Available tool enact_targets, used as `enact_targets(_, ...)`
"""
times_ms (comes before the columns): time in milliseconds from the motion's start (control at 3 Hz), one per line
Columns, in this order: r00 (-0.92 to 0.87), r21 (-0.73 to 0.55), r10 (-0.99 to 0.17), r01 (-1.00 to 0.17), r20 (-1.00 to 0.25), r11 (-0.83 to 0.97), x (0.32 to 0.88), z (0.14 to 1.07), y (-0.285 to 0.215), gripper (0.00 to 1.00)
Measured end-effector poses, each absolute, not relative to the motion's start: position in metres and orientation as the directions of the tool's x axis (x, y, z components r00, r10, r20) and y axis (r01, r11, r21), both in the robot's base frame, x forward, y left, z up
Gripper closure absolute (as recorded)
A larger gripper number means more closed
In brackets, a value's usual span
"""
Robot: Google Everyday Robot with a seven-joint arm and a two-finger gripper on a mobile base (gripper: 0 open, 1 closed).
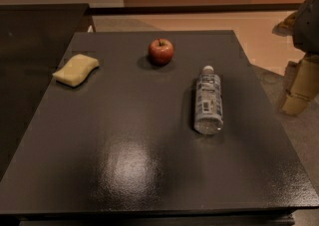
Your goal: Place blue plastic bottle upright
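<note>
The blue plastic bottle [208,101] lies on its side on the dark table [124,160], right of centre. Its white cap points to the far edge and its base to the near edge. It is clear and bluish with a white-and-blue label. My gripper [297,93] hangs at the right edge of the view, beyond the table's right edge and over the floor. It is well to the right of the bottle and does not touch it. Part of the arm [308,21] shows above it.
A red apple [161,51] stands near the table's far edge, up and left of the bottle. A yellow sponge [76,69] lies at the far left. A dark counter [30,46] adjoins the table's left side. Tan floor lies beyond and to the right.
</note>
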State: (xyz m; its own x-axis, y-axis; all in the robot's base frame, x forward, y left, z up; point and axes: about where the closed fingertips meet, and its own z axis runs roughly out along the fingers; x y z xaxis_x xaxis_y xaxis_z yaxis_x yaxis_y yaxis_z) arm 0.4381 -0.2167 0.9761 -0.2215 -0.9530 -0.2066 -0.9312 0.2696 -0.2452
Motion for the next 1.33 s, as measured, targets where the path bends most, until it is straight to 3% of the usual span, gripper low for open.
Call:
enact_targets(667,-0.253,-0.224,-0.944,-0.928,-0.212,0.299,0.45,0.979,-0.211,0.0)
enact_targets(1333,-0.449,-0.177,-0.844,-0.842,-0.293,0.51,0.498,0.979,-0.186,0.0)
